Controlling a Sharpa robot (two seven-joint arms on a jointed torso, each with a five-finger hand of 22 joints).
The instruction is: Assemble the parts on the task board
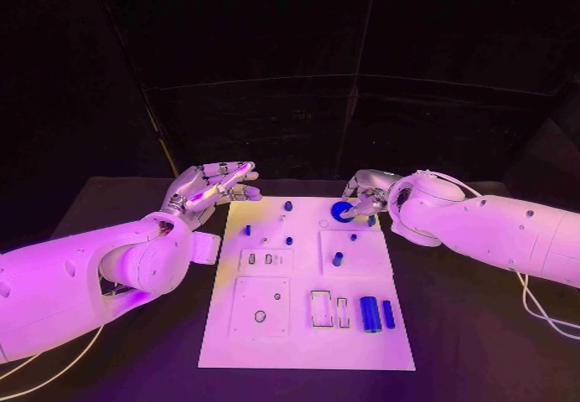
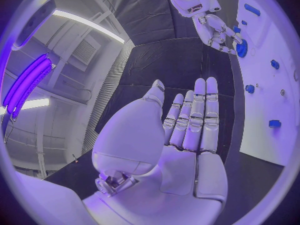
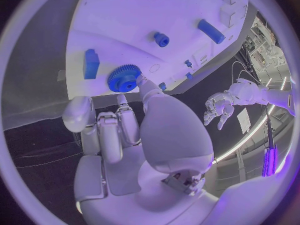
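Touching a blue gear [image 1: 342,211] on the task board [image 1: 302,335], right hand [image 1: 366,197] fingers [image 3: 145,85] curled, left hand [image 1: 208,191] fingers [image 2: 194,115] straight, holding nothing.

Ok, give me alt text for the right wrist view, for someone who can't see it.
The robot's right hand reaches over the white task board, one fingertip touching a blue gear that lies on it. Other small blue parts dot the board, among them a block beside the gear and a long bar; the left hand hangs open beyond the board's edge.
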